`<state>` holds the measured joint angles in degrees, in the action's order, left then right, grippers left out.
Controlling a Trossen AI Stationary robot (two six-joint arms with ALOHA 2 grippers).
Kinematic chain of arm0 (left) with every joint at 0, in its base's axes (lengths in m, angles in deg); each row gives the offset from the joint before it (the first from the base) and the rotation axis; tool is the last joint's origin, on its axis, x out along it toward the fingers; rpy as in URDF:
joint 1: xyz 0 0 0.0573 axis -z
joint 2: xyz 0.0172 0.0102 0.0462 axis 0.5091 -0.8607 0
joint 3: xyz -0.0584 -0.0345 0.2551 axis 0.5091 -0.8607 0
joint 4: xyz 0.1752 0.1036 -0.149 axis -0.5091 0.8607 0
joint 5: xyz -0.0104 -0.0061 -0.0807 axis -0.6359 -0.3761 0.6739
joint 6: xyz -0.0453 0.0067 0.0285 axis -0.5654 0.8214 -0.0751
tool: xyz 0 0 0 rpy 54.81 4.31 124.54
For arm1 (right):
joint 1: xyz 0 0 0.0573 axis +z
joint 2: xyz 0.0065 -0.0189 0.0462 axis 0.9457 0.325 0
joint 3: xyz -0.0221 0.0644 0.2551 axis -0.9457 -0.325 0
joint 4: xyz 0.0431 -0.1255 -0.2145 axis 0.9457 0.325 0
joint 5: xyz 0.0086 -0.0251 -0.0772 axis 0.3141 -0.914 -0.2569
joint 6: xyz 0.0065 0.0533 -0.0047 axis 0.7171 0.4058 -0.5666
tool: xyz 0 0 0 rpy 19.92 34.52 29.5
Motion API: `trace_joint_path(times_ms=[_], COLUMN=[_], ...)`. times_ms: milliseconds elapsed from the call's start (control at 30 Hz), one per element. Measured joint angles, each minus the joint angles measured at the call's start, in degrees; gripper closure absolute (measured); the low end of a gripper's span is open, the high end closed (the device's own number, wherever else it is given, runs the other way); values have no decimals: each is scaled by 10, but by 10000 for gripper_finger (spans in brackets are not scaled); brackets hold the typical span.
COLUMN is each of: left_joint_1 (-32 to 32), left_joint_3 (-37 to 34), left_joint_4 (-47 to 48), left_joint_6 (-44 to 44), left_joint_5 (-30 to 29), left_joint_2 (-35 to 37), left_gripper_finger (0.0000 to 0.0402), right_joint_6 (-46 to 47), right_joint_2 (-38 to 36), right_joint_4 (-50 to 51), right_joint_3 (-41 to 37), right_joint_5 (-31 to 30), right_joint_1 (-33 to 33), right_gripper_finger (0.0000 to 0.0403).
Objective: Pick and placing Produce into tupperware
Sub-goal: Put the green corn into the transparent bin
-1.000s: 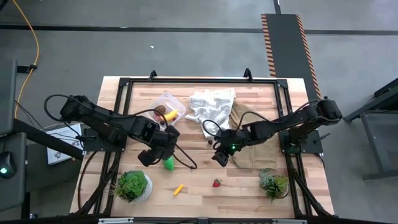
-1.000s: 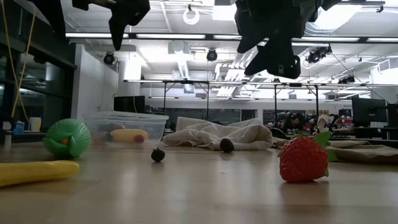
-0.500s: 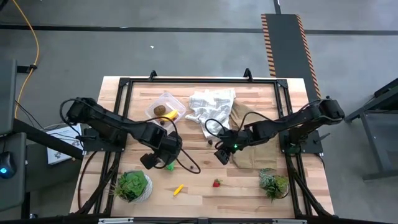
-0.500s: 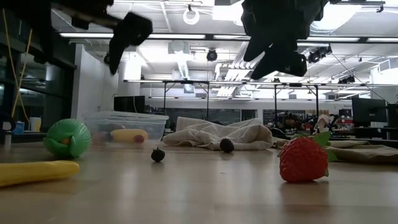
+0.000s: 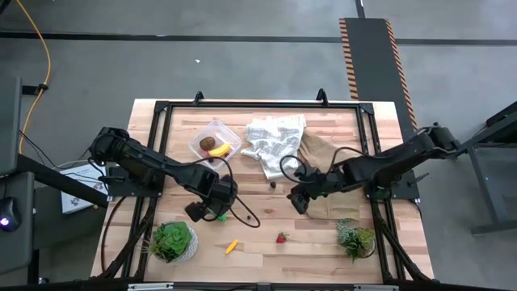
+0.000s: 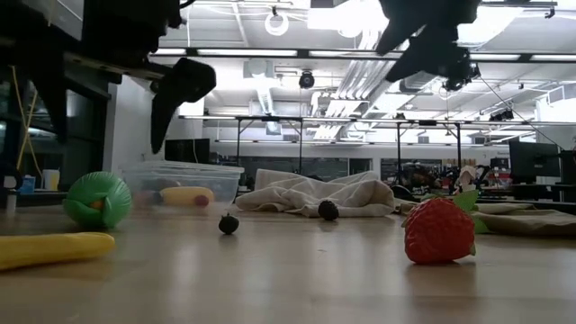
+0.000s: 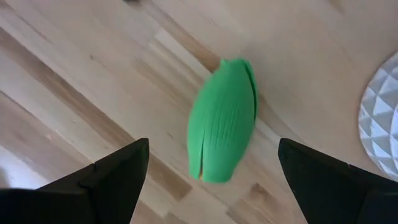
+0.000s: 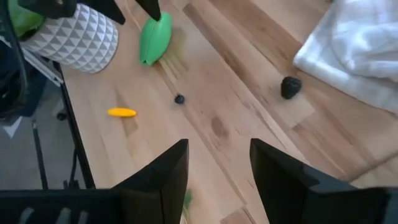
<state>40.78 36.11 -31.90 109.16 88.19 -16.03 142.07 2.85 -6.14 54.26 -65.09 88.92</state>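
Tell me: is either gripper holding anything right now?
No. The left gripper is open above the green oval; the right gripper is open and empty.

bright ceiling glare, backlit; wrist views blurred

Ribbed green oval, red strawberry, white triangle-patterned pot, yellow piece.
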Motion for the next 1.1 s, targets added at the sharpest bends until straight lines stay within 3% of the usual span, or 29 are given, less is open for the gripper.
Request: trace_joint_path(times_ms=[733,1100], left_joint_1=[0,0], left_joint_3=[-76,-81], left_joint_4=[-93,-120], left_joint_6=[30,33], left_joint_5=[24,24], left_joint_2=[1,1], left_gripper_finger=[55,55], right_joint_6=[68,49], right_joint_2=[-14,-14], right_joint_4=[39,12], right_joint_3=[0,0], right_joint_5=[-71,-68], right_joint_1=[43,43], right_gripper_finger=[240,240])
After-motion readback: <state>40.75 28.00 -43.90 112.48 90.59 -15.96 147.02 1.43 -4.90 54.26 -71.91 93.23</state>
